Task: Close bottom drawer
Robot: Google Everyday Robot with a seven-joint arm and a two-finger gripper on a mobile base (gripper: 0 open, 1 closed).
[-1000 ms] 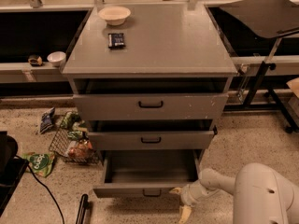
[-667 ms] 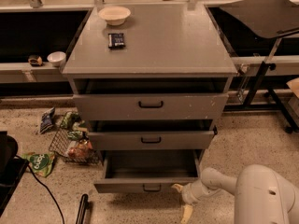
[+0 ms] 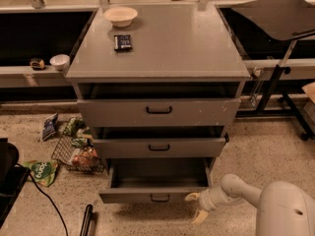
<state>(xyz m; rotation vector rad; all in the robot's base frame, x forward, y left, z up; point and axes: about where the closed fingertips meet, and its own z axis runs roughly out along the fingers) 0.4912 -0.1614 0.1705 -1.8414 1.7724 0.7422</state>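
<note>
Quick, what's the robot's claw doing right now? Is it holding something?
Gripper: open, holding nothing, low by the right front corner of the pulled-out bottom drawer.

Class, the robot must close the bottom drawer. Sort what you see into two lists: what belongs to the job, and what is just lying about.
Job: bottom drawer, pulled out; gripper, open, by a front corner.

Lying about: bowl and dark packet on the cabinet top; wire basket and snack bags on the floor.
</note>
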